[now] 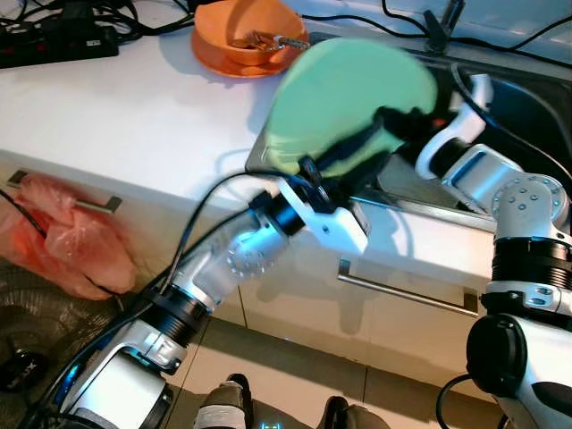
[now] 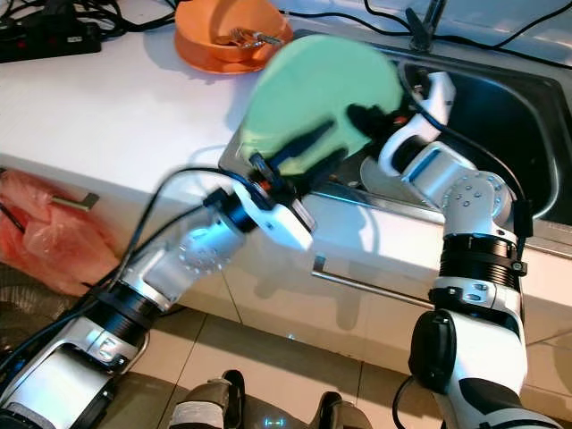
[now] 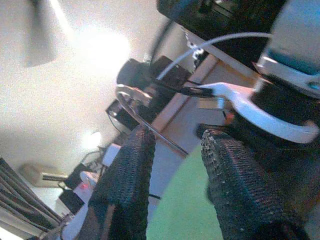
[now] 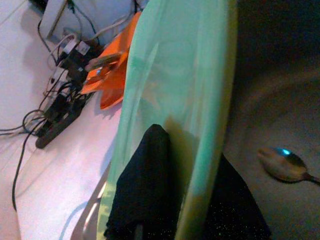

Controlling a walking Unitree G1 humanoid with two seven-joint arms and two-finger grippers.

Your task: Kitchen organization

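- I am standing at a white counter (image 1: 116, 116) with a steel sink (image 2: 500, 98) set in it.
- Both my arms reach up to a big light green plate (image 1: 344, 94). It is up in the air, tipped on its edge, over the place where the counter meets the sink.
- My right gripper (image 4: 165, 200) has the plate. One black finger (image 4: 142, 185) lies flat on the front of the plate and the other one is behind it, so the rim is pinched between them. The fingers are only as far apart as the plate is thick.
- My left gripper (image 3: 172, 165) is at the lower edge of the plate. Its two black fingers (image 3: 127, 175) are a little way apart, and the green plate shows in the gap. I cannot tell if they are squeezing it or just close to it.
- Behind the plate, on the counter, sits an orange bowl (image 1: 246, 36) on an orange plate. It has some small metal things in it.
- Down in the sink lies a spoon (image 4: 285, 165).
- A black power strip (image 1: 54, 40) with wires lies at the back of the counter on my left.
- A pinkish red plastic bag (image 1: 63, 237) hangs by the cupboard drawer handle below the counter.
- My two feet show on the tile floor (image 2: 286, 357).
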